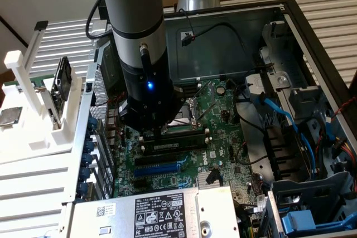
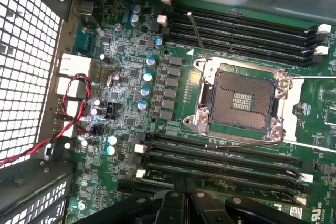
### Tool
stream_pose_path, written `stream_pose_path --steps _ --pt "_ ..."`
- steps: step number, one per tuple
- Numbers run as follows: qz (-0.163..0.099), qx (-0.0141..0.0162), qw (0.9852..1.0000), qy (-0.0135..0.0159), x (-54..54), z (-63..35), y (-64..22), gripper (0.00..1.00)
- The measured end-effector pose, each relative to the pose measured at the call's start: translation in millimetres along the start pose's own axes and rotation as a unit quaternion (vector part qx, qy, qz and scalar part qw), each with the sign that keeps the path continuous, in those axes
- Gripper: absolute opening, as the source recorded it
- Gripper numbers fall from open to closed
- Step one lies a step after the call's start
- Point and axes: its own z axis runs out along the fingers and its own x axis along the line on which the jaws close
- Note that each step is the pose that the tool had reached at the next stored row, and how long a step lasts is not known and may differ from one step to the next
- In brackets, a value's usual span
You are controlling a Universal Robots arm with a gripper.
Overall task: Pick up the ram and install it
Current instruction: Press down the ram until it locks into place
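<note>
Just above the black memory slots [image 2: 220,156] beside the CPU socket [image 2: 242,100], the tool [image 2: 181,195] hangs pressed together, holding nothing visible.

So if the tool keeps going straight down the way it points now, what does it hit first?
Most likely the ram seated in the black memory slots beside the CPU socket; the shut tool hangs just above them, though depth is hard to judge.
</note>
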Motion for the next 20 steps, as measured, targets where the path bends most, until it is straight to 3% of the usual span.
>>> stream_pose_path --steps 5,13,20 --pt "0.0 0.0001 1.0 0.0001 -3.9 -11.0 0.1 0.1" --pt "0.0 0.0 1.0 0.0002 -33.9 -15.6 -4.5 0.1" --pt "0.0 -0.0001 1.0 0.0004 -40.9 -16.1 -5.6 0.1"
